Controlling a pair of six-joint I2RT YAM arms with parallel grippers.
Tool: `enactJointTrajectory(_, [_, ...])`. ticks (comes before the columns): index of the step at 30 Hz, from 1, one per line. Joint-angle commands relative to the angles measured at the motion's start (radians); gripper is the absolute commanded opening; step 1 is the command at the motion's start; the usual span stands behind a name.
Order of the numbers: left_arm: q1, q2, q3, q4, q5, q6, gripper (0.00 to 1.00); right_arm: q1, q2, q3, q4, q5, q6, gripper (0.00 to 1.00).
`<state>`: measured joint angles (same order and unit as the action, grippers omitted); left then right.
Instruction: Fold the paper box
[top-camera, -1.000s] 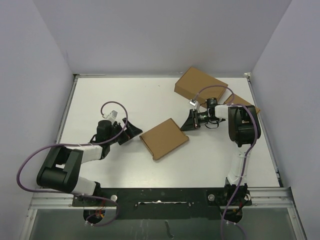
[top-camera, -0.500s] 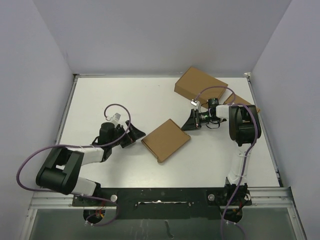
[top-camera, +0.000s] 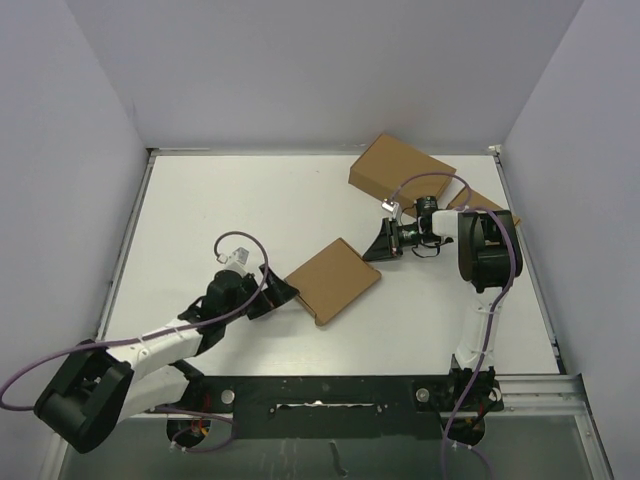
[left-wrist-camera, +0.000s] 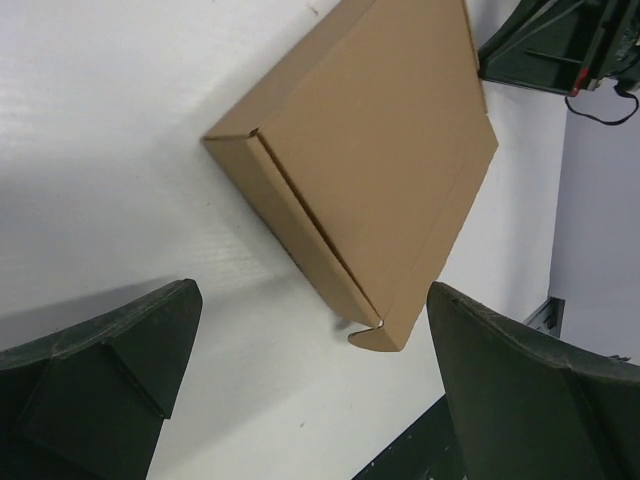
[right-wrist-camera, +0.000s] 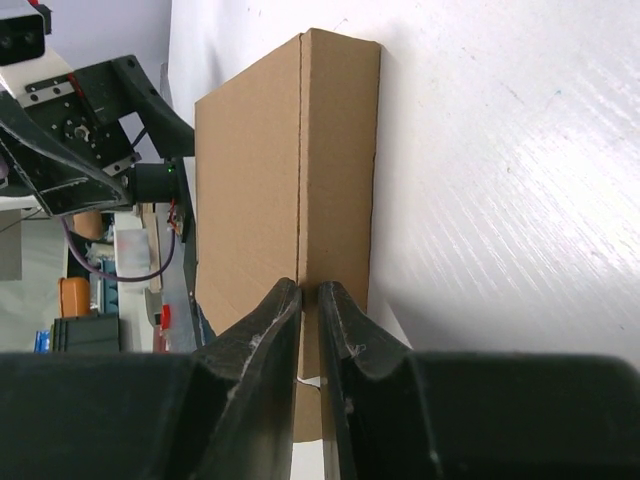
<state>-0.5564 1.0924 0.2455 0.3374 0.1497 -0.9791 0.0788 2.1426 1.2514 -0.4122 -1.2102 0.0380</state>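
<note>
Looking light, stiff and thin, box likely slides if pushed, so left gripper, jaws wide, should pinch its near edge; right gripper nearly closed, empty.

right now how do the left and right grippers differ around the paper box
The left gripper has its fingers spread wide; the right gripper has its fingers almost together, a thin gap between. The left gripper sits at the near left corner of the paper box; the right gripper sits off its far right edge. Both point at the box; neither looks to grip it.
</note>
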Motion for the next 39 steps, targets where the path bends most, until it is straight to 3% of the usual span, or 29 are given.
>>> enactJointTrajectory(1, [-0.054,0.009,0.004,0.020,-0.135,-0.085,0.98,-0.018,0.012,-0.001,0.012,0.059,-0.009,0.12])
enactJointTrajectory(15, [-0.185,0.248,0.022,0.331,-0.293,-0.219,0.98,-0.037,0.029,-0.001,0.006,0.053,-0.008,0.11])
enactJointTrajectory(28, [-0.257,0.345,0.027,0.441,-0.441,-0.315,0.97,-0.053,0.053,0.003,-0.014,0.057,-0.013,0.10])
enactJointTrajectory(39, [-0.266,0.565,0.032,0.778,-0.461,-0.322,0.84,-0.056,0.066,0.008,-0.029,0.070,-0.027,0.09])
